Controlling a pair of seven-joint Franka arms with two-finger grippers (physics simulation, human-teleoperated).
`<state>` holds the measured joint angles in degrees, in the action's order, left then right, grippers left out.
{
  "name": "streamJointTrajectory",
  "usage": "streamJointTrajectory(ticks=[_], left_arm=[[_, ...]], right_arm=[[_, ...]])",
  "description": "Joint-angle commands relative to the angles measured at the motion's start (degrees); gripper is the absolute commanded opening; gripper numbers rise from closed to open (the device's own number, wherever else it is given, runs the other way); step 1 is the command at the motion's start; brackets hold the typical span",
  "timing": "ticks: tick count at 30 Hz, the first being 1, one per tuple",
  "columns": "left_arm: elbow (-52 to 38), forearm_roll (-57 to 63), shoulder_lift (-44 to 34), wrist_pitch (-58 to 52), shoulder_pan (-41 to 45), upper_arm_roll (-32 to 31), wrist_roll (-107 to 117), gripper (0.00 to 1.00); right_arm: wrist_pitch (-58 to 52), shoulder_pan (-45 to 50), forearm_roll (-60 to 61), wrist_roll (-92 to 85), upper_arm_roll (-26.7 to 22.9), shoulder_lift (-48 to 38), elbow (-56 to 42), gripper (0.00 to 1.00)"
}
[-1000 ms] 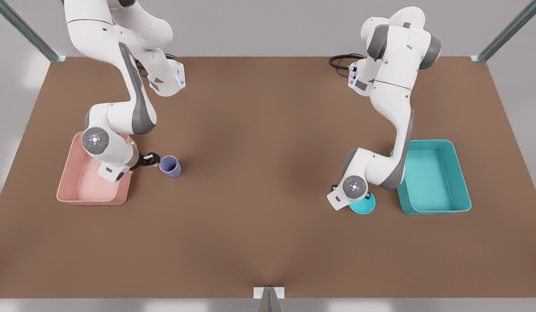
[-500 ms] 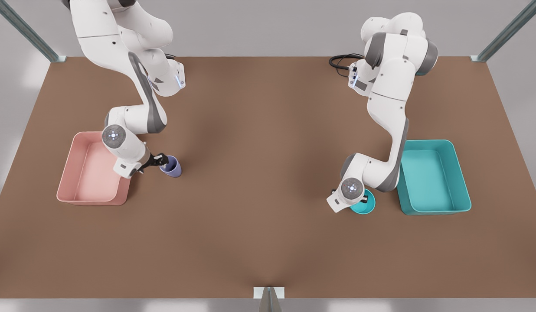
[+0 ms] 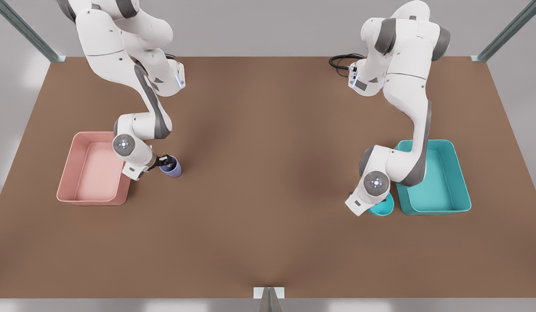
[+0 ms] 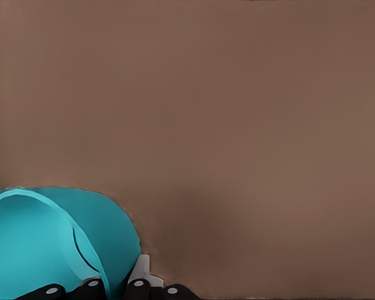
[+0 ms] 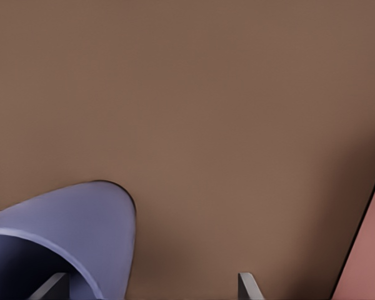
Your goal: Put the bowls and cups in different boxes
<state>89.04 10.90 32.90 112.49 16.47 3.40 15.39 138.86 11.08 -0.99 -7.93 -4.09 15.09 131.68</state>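
Shifted since half a second ago: teal bowl now carried toward the front view's right, close beside the teal tub, pinched at its rim by the left gripper. On the front view's left, right gripper closer in on the lavender cup, fingers straddling its rim, gap still wide. Cup upright on the desk, near the pink tub.
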Motion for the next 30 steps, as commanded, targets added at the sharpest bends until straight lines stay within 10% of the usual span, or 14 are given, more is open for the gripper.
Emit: streamJointTrajectory(ticks=[1, 5, 8, 21, 23, 30], left_arm=[[-0.1, -0.4, -3.9, -16.1, -3.5, 0.4, 0.5, 0.21], [1.5, -0.4, -6.9, -16.6, -10.8, 2.0, -0.5, 0.21], [8.0, -0.4, -6.3, -5.8, -13.2, 3.4, -1.9, 0.21], [16.4, -0.4, 0.6, 12.9, -19.6, 5.7, -1.9, 0.25], [16.4, -0.6, 0.3, 12.1, -19.7, 5.7, -3.6, 1.0], [-8.1, -13.0, -12.4, -32.6, -15.8, 1.9, -3.5, 1.0]], right_arm=[[1.2, 0.0, 0.1, -0.4, 0.0, 0.4, 0.0, 0.95], [1.9, -0.4, 0.0, -0.4, 0.0, 2.1, -0.6, 0.43], [1.6, 0.3, 0.1, -0.4, 0.1, 2.5, -1.5, 0.21], [-15.7, -12.7, 0.9, -11.8, 0.0, -1.6, -21.7, 0.21], [-16.7, -15.6, 1.2, -16.3, -0.1, -1.3, -23.4, 0.21], [-18.5, -24.4, 3.1, -25.2, -0.2, 1.9, -23.3, 0.21]])
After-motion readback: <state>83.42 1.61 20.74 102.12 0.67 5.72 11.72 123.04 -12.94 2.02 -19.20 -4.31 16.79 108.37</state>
